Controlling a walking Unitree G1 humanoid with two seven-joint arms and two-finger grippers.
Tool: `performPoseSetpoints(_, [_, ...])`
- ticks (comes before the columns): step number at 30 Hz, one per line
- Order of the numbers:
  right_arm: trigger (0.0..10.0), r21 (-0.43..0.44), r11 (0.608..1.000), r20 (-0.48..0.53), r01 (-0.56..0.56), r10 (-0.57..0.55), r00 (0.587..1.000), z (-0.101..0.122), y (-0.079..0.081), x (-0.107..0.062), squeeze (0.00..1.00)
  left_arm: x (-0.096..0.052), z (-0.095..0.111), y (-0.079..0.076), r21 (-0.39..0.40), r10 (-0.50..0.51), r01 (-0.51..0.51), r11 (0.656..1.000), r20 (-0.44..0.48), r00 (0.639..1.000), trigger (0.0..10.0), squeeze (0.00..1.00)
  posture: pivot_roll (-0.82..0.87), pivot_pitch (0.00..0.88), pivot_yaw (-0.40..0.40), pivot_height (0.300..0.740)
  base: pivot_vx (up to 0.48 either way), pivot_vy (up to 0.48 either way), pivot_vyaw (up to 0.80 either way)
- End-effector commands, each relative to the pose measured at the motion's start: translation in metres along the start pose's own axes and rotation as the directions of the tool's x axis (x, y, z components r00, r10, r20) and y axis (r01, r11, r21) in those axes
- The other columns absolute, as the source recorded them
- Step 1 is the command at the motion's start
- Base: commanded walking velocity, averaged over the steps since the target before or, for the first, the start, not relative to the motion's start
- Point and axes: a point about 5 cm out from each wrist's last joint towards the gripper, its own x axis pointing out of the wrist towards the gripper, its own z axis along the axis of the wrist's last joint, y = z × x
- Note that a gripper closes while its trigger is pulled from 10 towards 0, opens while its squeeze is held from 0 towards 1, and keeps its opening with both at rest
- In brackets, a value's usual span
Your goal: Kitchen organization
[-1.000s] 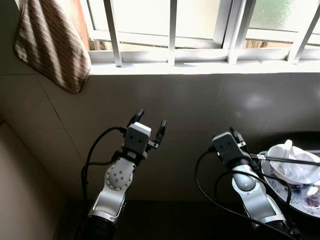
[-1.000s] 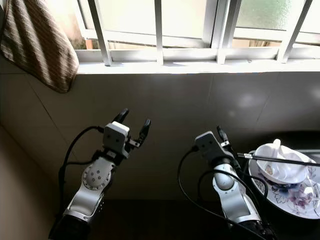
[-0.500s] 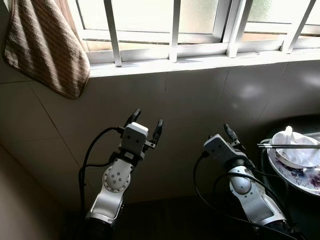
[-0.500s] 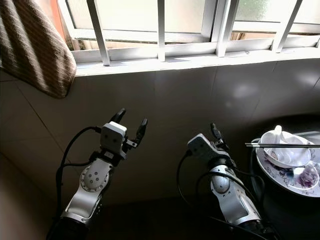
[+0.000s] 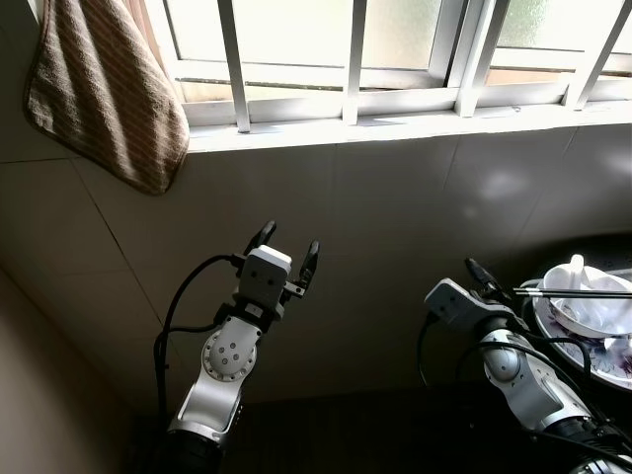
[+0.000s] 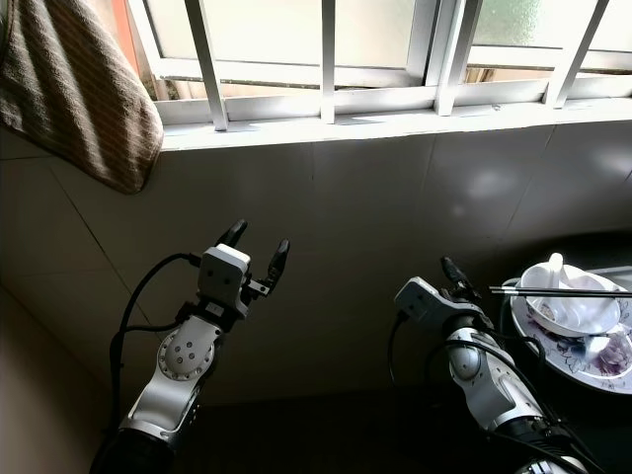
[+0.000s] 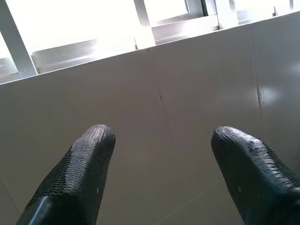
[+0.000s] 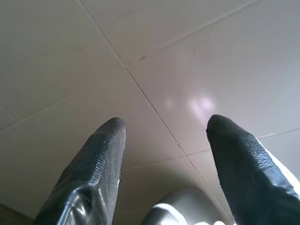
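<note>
Both grippers, left gripper (image 5: 284, 252) and right gripper (image 8: 164, 154), hang wide-jawed and empty before the tiled wall (image 5: 395, 197), so the approach seems unfinished: next, reach the floral plate (image 6: 553, 346) beside the right gripper.

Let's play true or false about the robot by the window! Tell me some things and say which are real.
1. A brown striped towel hangs by the window. True.
2. The left gripper is holding the towel. False: it is open and empty, raised before the tiled wall.
3. Dark chopsticks lie across the white bowl. True.
4. The white bowl sits on the windowsill. False: it rests on a flowered plate at the robot's right.
5. The right gripper is shut. False: its fingers stand apart, holding nothing.
</note>
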Motion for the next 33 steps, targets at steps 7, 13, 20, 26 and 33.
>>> performPoseSetpoints(7, [10.0, -0.046, 0.999, -0.032, 0.019, -0.02, 0.999, -0.015, -0.009, 0.006, 0.0, 0.0, -0.002, 0.002, 0.017, -0.008, 0.009, 1.0, -0.011, 1.0, 10.0, 0.0, 0.03, 0.0, 0.037, 0.74, 0.0, 0.0, 0.0])
performPoseSetpoints(13, [10.0, -0.095, 0.995, -0.065, 0.024, -0.031, 0.997, -0.027, -0.018, 0.009, 0.0, 0.001, -0.002, 0.003, 0.02, -0.005, 0.005, 1.0, -0.012, 1.0, 10.0, 0.0, 0.04, 0.0, 0.039, 0.74, 0.0, 0.0, 0.0])
performPoseSetpoints(20, [10.0, -0.128, 0.992, -0.103, 0.012, -0.025, 0.994, -0.038, -0.022, 0.009, 0.0, 0.0, -0.003, 0.003, 0.021, -0.006, 0.007, 1.0, -0.017, 1.0, 10.0, 0.0, 0.04, 0.0, 0.036, 0.74, 0.0, 0.0, 0.0])
performPoseSetpoints(26, [10.0, -0.131, 0.991, -0.124, -0.001, -0.015, 0.992, -0.043, -0.021, 0.01, 0.0, 0.0, -0.003, 0.004, 0.023, -0.003, 0.004, 1.0, -0.017, 1.0, 10.0, 0.0, 0.04, 0.0, 0.037, 0.74, 0.0, 0.0, 0.0])
performPoseSetpoints(33, [10.0, -0.142, 0.99, -0.147, 0.011, -0.032, 0.989, -0.049, -0.024, 0.01, 0.0, 0.001, -0.004, 0.003, 0.023, -0.006, 0.006, 1.0, -0.018, 1.0, 10.0, 0.0, 0.04, 0.0, 0.037, 0.74, 0.0, 0.0, 0.0])
